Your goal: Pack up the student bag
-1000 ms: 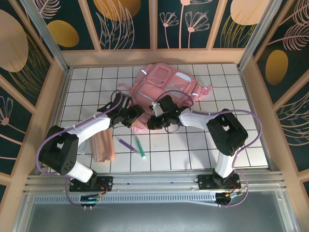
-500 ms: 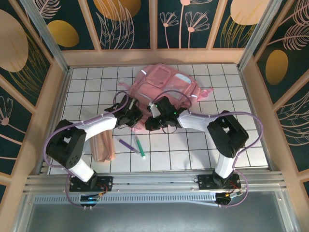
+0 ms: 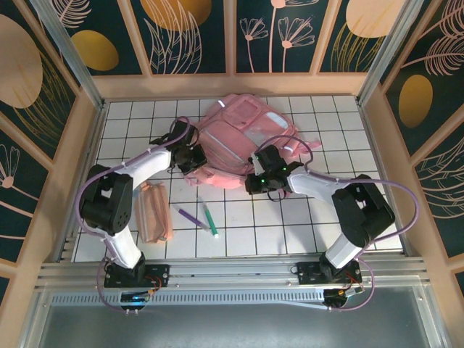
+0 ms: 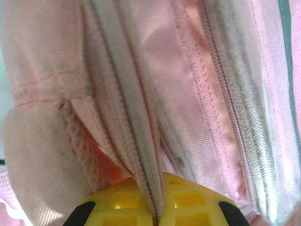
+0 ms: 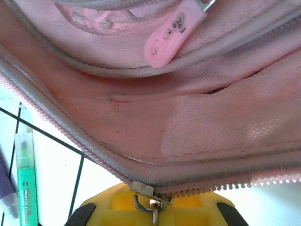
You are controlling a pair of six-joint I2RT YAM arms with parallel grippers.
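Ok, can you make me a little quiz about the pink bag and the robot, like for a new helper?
1. True or false: the green marker pen lies inside the large pink fabric backpack.
2. What does the right end effector pinch? A) the metal zipper pull B) a purple marker pen C) a peach pouch
3. How many marker pens lie on the white tiled table?
Key: 1 false; 2 A; 3 two.
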